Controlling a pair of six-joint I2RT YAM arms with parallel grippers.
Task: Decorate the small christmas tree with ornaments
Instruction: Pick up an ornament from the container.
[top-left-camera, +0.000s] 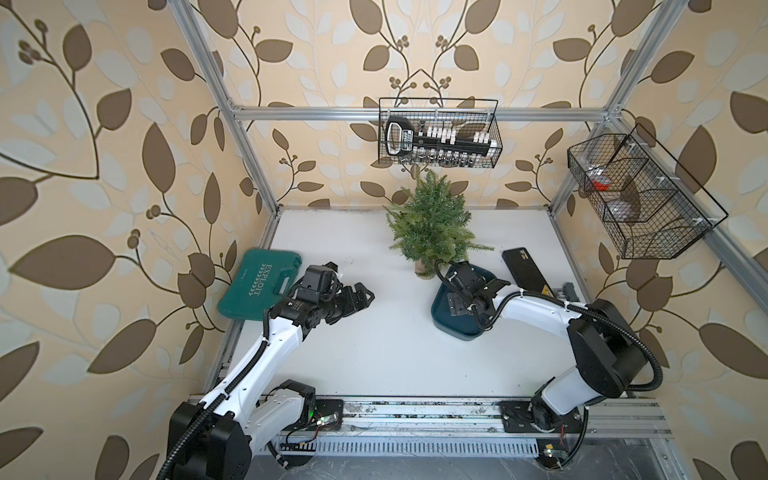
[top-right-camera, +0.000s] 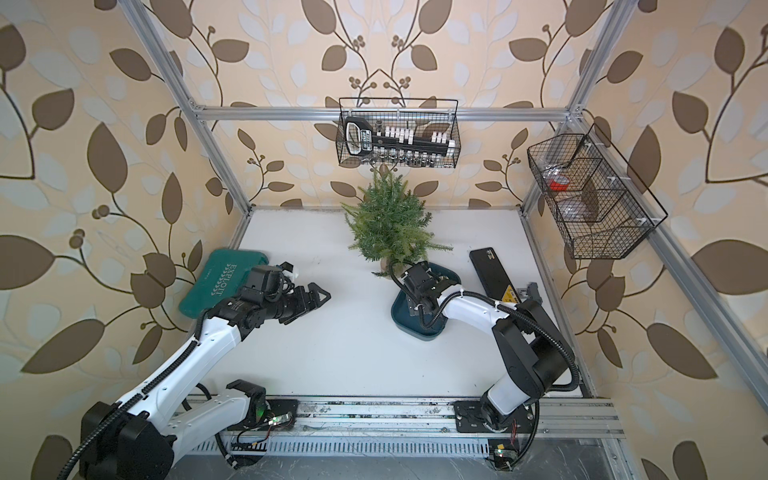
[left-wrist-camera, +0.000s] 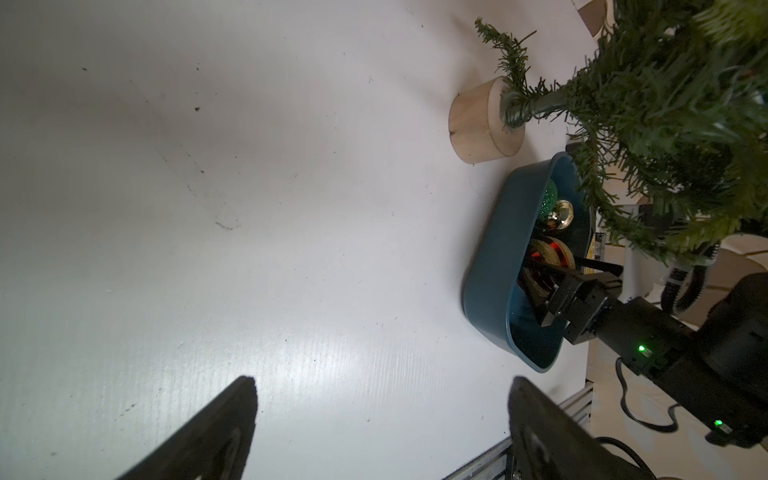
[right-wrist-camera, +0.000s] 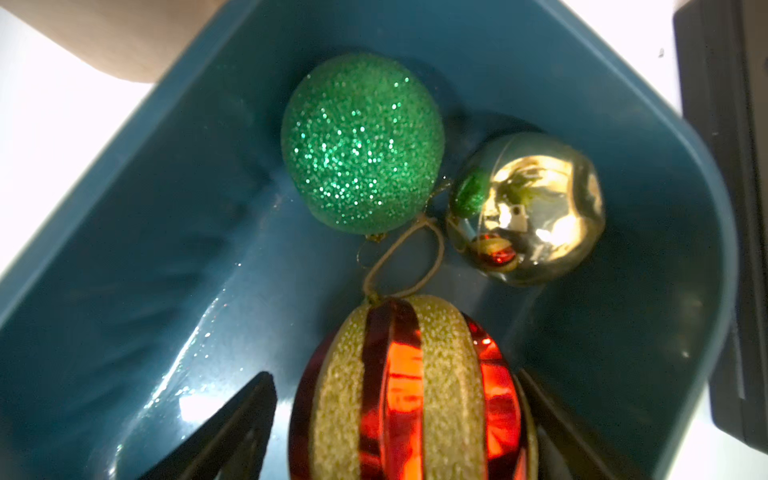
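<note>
Bushy green miniature christmas tree (top-left-camera: 430, 224) is seen upright at the back of the white table (top-left-camera: 374, 353) in both top views, with a rounded teal plastic tray (top-left-camera: 439, 316) just beside its base. In the left wrist view, the left gripper (left-wrist-camera: 382, 382) is held with jaws wide apart over bare tabletop. In the right wrist view, a green glittery ball (right-wrist-camera: 361, 143), a shiny dented gold ball (right-wrist-camera: 528, 208) and a larger red-and-gold striped ball (right-wrist-camera: 407, 390) lie in the tray. The striped one is straddled by the right gripper (right-wrist-camera: 395, 378), jaws apart, unclamped.
</note>
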